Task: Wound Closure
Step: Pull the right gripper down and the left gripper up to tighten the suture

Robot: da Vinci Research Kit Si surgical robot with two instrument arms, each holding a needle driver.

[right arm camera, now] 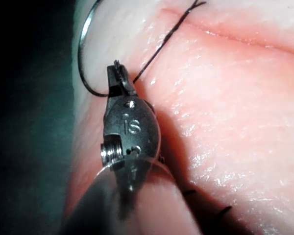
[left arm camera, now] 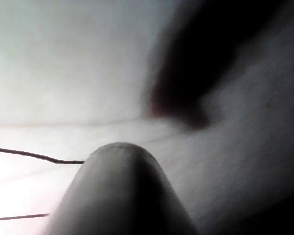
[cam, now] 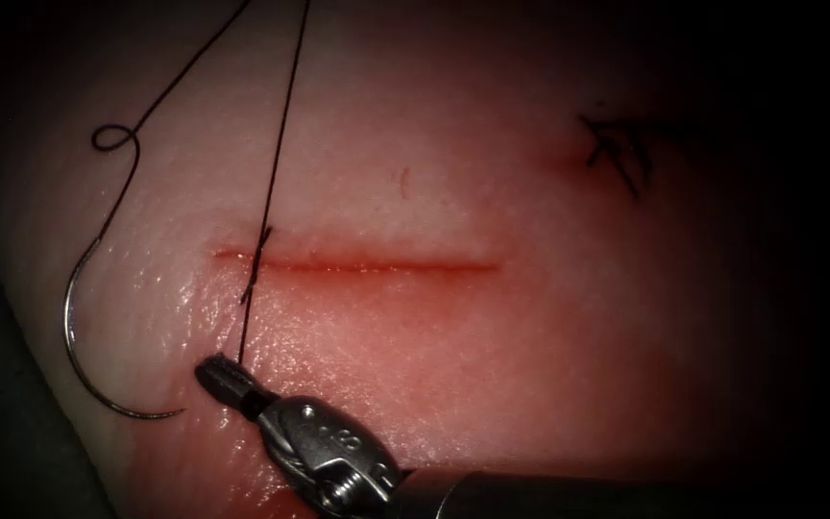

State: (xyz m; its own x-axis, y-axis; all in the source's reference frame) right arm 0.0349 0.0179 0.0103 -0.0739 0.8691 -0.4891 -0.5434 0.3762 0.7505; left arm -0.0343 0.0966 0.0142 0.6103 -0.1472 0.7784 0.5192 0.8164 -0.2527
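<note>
The cut (cam: 367,266) runs across the middle of the tissue (cam: 492,365). The curved needle (cam: 77,332) lies free on the tissue, left of the cut, held by no tool and not in the tissue. Its thread (cam: 276,163) curls in a small loop (cam: 112,137) and leaves past the top. Another strand comes down, crosses the cut's left end at a small knot (cam: 261,245), and ends at my right tool (cam: 215,370). That tool sits just below the cut, jaws shut on the thread's short end. In the right wrist view the right tool (right arm camera: 116,71) sits beside the needle (right arm camera: 83,49). The left tool's shaft (left arm camera: 118,191) lies next to thread (left arm camera: 34,155).
A finished stitch with dark cut ends (cam: 617,149) sits on the tissue at the upper right. Red fluid wets the tissue below the cut (cam: 338,317). The tissue's left edge drops into a dark surround (cam: 12,404).
</note>
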